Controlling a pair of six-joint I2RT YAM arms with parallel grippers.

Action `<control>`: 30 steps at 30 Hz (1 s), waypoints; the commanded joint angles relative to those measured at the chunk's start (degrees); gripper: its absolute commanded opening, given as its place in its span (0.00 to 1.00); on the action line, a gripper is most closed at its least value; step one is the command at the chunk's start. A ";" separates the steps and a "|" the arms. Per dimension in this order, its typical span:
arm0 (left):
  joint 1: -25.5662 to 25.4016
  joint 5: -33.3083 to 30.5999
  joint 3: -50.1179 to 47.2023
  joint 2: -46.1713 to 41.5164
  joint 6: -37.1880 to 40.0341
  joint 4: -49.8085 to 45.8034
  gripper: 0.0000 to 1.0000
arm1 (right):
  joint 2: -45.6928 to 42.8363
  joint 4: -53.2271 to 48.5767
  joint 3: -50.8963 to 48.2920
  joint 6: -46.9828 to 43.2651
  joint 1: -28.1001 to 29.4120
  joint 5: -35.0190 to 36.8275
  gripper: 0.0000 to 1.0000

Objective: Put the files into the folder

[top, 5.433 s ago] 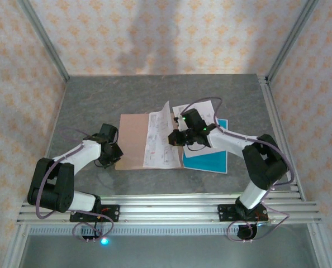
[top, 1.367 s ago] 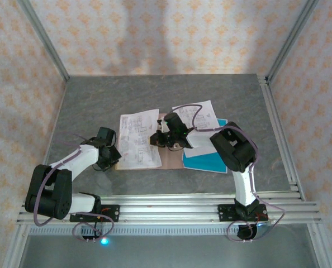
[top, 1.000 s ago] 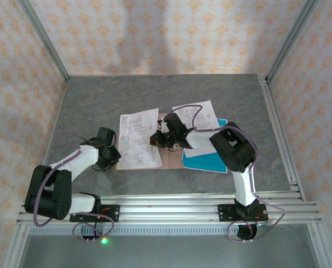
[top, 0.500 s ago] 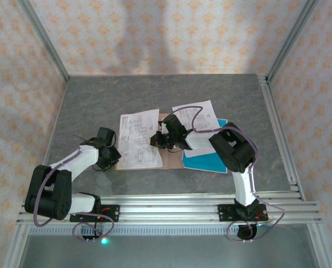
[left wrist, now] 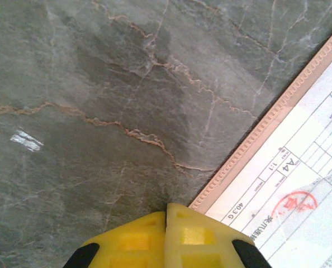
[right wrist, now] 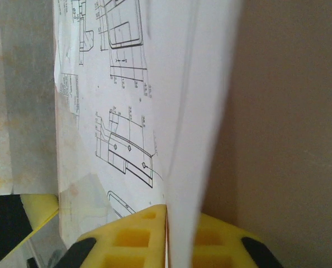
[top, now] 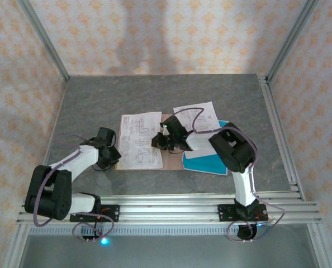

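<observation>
The table [left wrist: 99, 84] is looking like grey veined stone, smooth, with a small glossy glint. The folder [left wrist: 266, 124] is showing matt pinkish card with a ribbed edge. The files [left wrist: 300, 184] are looking like thin white matt paper. The teal sheet [top: 208, 159], at four o'clock from them, is looking smooth. The left gripper [left wrist: 166, 209] is showing yellow matt plastic. The rails [top: 171, 204] at six o'clock are shining as bare metal.

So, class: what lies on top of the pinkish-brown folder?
A printed sheet covers most of the folder; only its right strip and a thin near-left edge show. Anything beneath that sheet is hidden.
</observation>
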 commanded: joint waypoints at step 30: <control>0.44 1.06 -1.53 -1.52 -1.04 -0.68 0.00 | -22.07 -34.66 3.40 2.18 0.49 29.41 0.67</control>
